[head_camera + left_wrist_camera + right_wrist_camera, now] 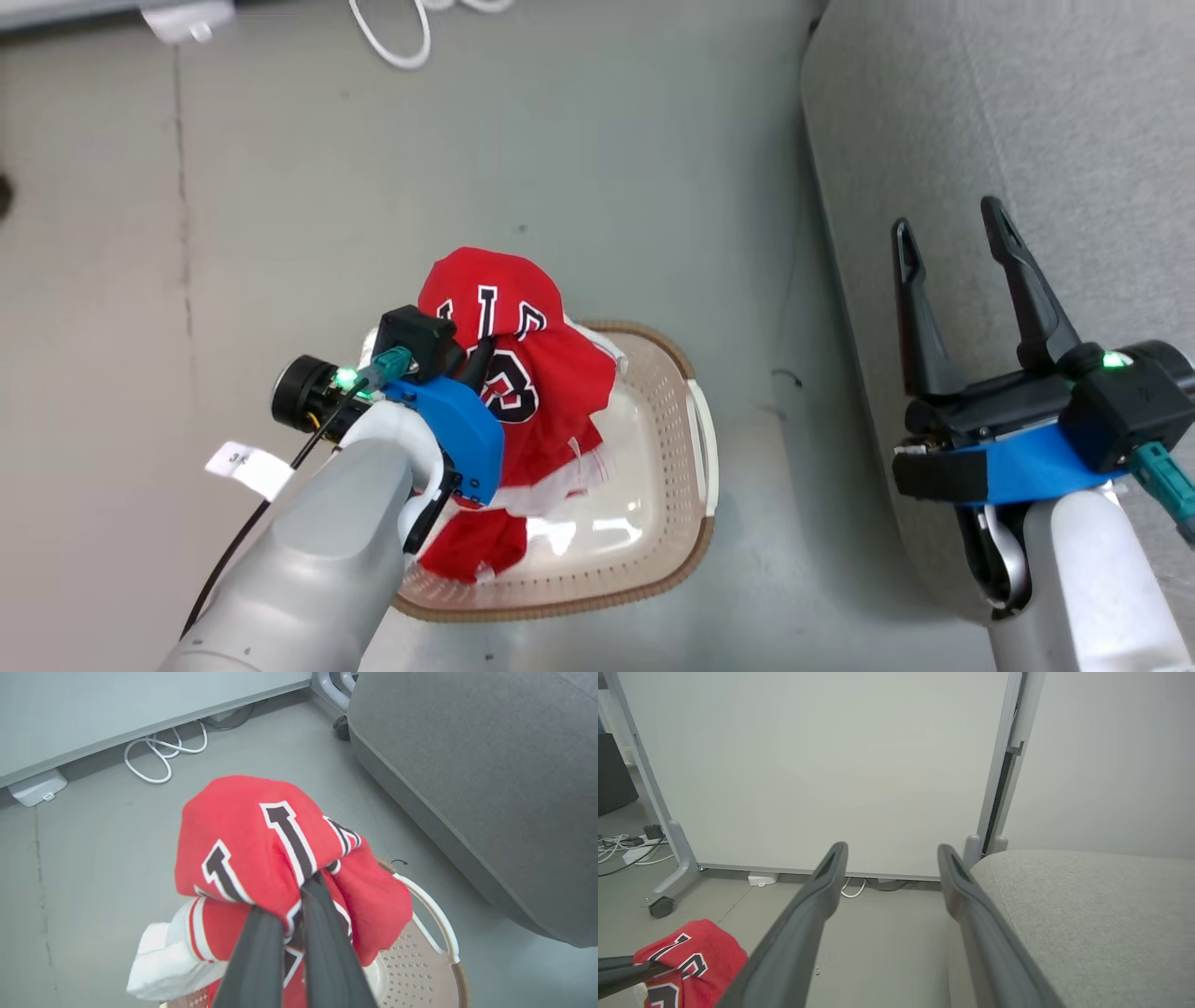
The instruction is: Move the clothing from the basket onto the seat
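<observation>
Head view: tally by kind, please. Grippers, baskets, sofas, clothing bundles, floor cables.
2 grippers: left gripper, right gripper
1 laundry basket
1 red clothing bundle
1 grey sofa
1 white cable
Total: 6

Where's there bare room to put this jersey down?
The grey seat is bare beyond the open right gripper. The floor between basket and seat is free too. Crowded: the basket's left side, where the left gripper holds the clothing.
</observation>
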`<state>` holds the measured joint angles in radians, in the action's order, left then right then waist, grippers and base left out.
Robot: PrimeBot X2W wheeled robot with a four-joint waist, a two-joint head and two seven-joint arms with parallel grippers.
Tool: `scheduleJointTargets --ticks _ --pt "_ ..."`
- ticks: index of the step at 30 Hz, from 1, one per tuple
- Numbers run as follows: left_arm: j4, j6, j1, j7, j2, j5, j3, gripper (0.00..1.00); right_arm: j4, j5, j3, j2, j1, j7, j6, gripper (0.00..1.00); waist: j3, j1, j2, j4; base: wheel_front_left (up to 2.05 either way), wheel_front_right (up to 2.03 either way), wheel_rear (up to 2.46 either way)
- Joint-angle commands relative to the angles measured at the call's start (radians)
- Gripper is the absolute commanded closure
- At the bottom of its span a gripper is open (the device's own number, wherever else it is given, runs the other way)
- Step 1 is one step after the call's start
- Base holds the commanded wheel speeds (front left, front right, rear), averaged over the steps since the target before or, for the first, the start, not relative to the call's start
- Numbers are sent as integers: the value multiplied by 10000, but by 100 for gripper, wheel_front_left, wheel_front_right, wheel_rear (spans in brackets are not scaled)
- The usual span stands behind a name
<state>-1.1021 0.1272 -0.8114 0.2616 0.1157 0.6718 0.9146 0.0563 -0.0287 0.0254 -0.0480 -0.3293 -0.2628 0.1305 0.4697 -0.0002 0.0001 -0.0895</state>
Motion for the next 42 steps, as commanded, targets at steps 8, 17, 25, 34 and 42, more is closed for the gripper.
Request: scheduleJointTargets --ticks 8,17,25,34,42 --pt "1747 -320 620 49 353 -714 -1219 100 249 8 -41 -43 760 -31 5 0 -1804 2 -1 256 0 0 0" --pt "3249 -250 957 50 317 -1358 -2277 100 395 -77 -38 -41 1455 -31 5 0 -2913 2 -1 270 0 0 0" --pt "4187 -152 913 47 114 -1730 -2606 100 411 -70 -113 -43 1921 -31 5 0 -3477 2 -1 328 0 0 0" --pt "4960 -55 763 44 -59 -1851 -2257 100 387 -69 -115 -43 2230 -31 5 0 -3858 2 -1 507 0 0 0" --pt "5307 -30 945 -97 -15 -1817 -1954 100 243 -69 14 -43 2294 -31 5 0 -3965 2 -1 642 0 0 0"
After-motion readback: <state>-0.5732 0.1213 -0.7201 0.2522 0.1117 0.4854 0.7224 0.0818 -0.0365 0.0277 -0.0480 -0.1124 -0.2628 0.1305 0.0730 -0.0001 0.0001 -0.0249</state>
